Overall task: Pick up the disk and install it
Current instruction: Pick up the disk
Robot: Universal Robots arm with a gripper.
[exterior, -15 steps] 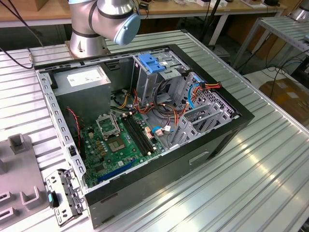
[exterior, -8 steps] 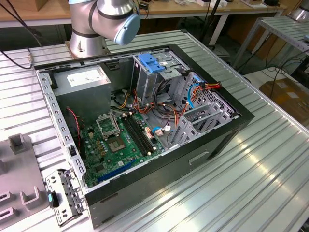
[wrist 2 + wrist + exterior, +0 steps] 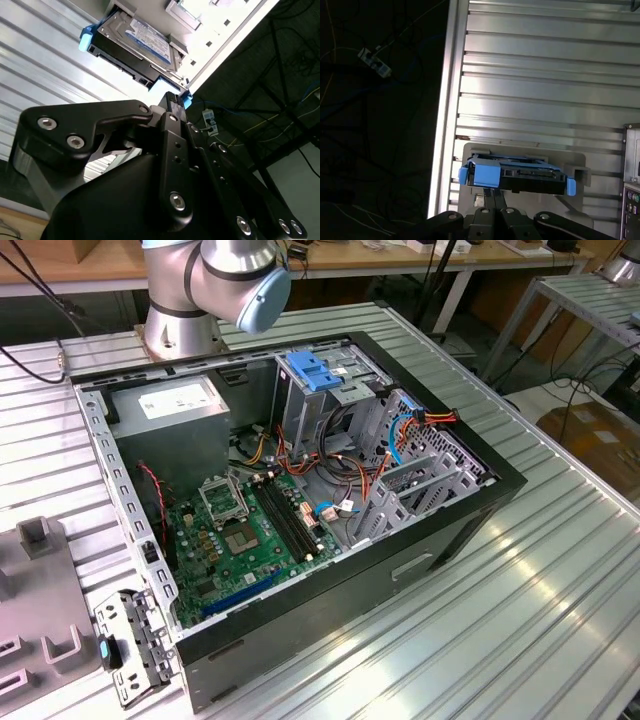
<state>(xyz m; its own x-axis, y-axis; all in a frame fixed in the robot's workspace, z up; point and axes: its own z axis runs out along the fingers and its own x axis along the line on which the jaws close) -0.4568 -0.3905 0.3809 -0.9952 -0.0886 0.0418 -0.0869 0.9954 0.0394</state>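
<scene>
The dark, blue-framed rectangular disk (image 3: 530, 176) lies in a pale grey cradle (image 3: 520, 150) on the ribbed aluminium table (image 3: 545, 75), likely presented edge-on for the black gripper (image 3: 495, 194) right at it, which is closed.

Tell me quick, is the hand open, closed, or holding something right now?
Hand: closed, holding nothing; it is right at the blue end of the disk.
</scene>
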